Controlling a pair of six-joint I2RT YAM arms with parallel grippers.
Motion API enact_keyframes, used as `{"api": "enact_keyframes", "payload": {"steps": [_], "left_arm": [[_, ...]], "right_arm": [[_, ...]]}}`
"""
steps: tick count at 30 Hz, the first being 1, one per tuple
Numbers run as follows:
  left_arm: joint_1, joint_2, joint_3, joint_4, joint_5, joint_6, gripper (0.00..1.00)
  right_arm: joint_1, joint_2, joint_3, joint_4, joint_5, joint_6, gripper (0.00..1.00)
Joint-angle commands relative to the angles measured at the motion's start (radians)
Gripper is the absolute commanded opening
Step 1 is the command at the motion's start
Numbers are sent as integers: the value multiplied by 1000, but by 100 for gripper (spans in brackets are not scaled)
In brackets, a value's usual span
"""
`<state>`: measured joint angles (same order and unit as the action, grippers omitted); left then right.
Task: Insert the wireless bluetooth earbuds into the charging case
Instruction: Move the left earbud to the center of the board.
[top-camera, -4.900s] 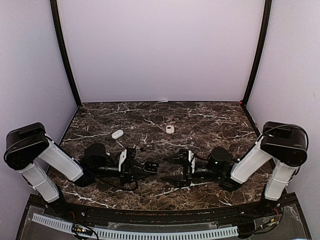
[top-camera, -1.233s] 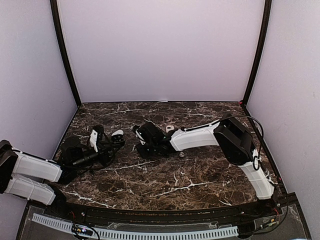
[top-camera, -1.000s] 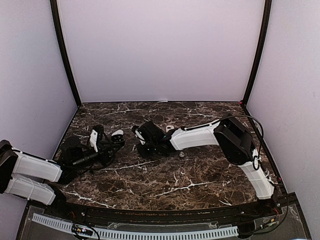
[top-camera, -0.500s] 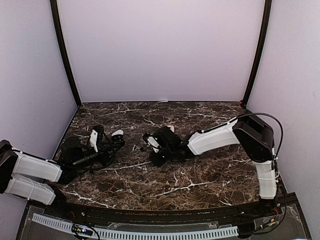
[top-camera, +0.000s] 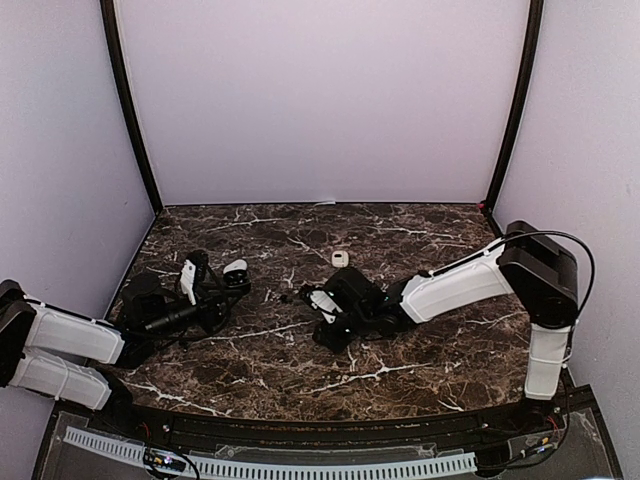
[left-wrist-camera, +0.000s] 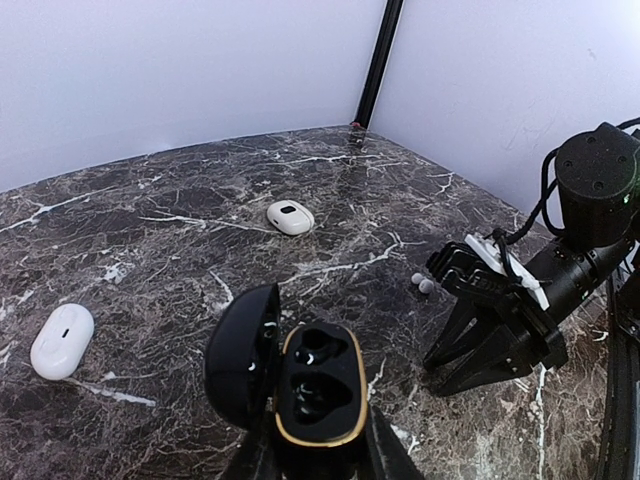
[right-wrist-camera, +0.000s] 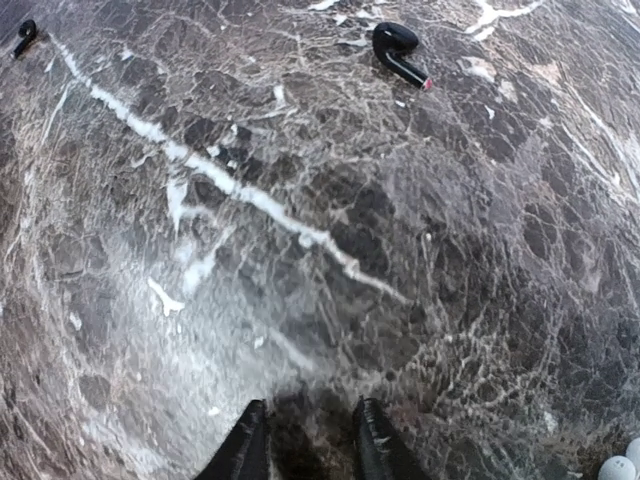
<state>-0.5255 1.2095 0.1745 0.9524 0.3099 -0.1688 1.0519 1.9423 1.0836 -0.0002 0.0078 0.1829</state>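
My left gripper is shut on the base of a black charging case with a gold rim. Its lid stands open to the left and both pockets are empty. In the top view the left gripper sits at the table's left. My right gripper hovers low over bare marble at mid-table, jaws apart with nothing between them. Two tiny white earbuds lie together just behind it, at the corner of the right wrist view. Ahead of it lie one black earbud and another black earbud.
A white oval case lies shut beside the left gripper. A smaller white case sits further back near the middle. Lilac walls and black corner posts enclose the dark marble table.
My right arm has drawn back to the right and toward the near side, carrying its gripper from the back left of centre to mid-table. The left arm and the case have not moved.
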Motion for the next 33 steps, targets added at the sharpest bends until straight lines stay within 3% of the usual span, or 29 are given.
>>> {"api": "enact_keyframes", "payload": {"steps": [1, 7, 17, 25, 33], "left_arm": [[4, -6, -3, 34, 8, 3, 14], [5, -9, -5, 28, -2, 9, 14], [4, -13, -4, 24, -7, 14, 14], [5, -27, -9, 22, -21, 17, 14], [4, -19, -5, 21, -15, 15, 14]], "right_arm": [[1, 96, 123, -42, 51, -6, 35], [-32, 264, 350, -84, 76, -5, 53], [-59, 436, 569, -138, 127, -39, 55], [-60, 484, 634, -150, 100, -74, 49], [-61, 478, 624, -152, 67, -74, 27]]}}
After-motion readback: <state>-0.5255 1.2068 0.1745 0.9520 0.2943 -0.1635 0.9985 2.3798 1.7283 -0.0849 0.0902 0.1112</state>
